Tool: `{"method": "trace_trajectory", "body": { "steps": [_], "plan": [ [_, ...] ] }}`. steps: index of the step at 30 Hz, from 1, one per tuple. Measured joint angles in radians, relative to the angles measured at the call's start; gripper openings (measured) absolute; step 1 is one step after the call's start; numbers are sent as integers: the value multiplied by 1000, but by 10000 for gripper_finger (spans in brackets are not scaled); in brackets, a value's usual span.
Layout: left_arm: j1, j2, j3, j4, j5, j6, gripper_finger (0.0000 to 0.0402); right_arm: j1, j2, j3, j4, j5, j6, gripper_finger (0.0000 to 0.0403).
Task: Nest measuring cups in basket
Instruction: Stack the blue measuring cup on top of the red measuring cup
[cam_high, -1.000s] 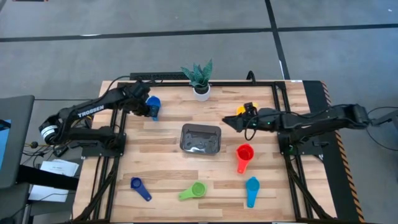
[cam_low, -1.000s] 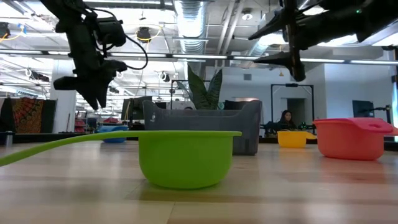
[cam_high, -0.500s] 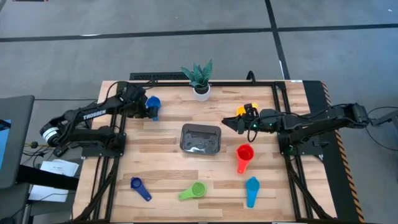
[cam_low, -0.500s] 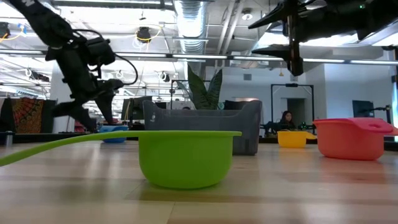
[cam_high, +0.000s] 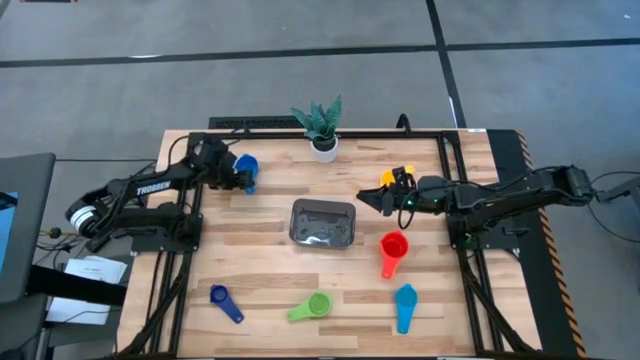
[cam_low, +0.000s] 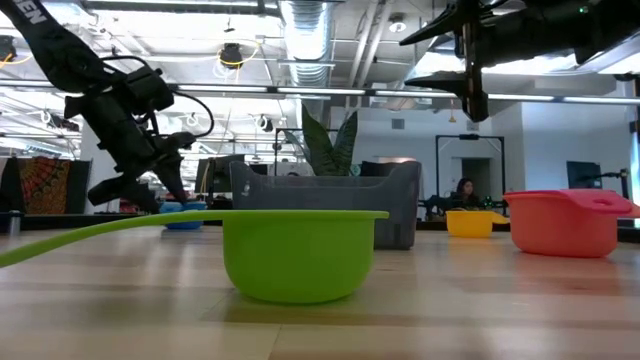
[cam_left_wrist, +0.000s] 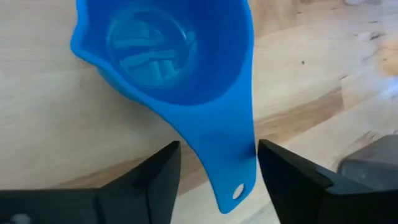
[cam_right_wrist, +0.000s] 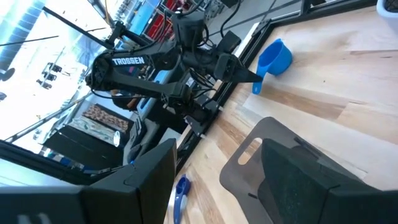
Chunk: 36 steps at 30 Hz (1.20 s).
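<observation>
White lettering reading "TROSSEN" runs along the left arm's forearm, legible in the high view and again in the right wrist view; the low view catches only the letters "EN" at its upper corner.

The left hand (cam_high: 232, 172) sits low at the surface's far left, its fingers (cam_left_wrist: 155, 177) apart on either side of the blue cup's (cam_left_wrist: 168, 56) handle, not closed on it. That blue cup (cam_high: 246, 166) rests upright on the wooden surface (cam_high: 260, 270), its bowl open upward and its flat handle, with a small hole at the end, running toward the left hand, so the long axis lies along the gripper's line.

The right hand (cam_high: 375, 197) hovers above the surface right of the basket (cam_high: 322, 222), fingers spread with nothing between them. Just behind it lies the yellow cup (cam_high: 388, 178).

The basket stands near the middle of the surface, long axis left to right, and no cup is seen in it. The red cup (cam_high: 393, 245) lies to its right with the handle pointing toward the near edge. The light blue cup (cam_high: 405, 298) lies nearer still, handle likewise toward the near edge. The green cup (cam_high: 318, 304) sits in front of the basket, handle toward the left. The dark blue cup (cam_high: 220, 295) is at the near left, handle angled to the near right. A potted plant (cam_high: 321, 128) stands at the far edge.
</observation>
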Motion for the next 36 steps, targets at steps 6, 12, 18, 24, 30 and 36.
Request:
{"method": "trace_trajectory", "body": {
  "steps": [6, 12, 18, 24, 30, 36],
  "plan": [
    [21, 0, 0, 19, 21, 7, 128, 0, 0, 0, 0, 1, 0, 260],
    [32, 0, 0, 20, 23, 28, 38, 0, 0, 0, 0, 8, 0, 260],
    [31, 0, 0, 22, 31, 31, 6, 0, 0, 0, 0, 10, 11, 260],
    [25, -43, 1, 46, 142, -18, 2, 0, 0, 1, 1, 12, 40, 260],
    [-37, -243, 1, 53, 216, -47, 1, 25, 2, 29, -5, 40, 41, 259],
    [-210, -477, 1, 159, 192, -143, 1, 49, 51, 157, -12, 77, -5, 236]
  ]
}}
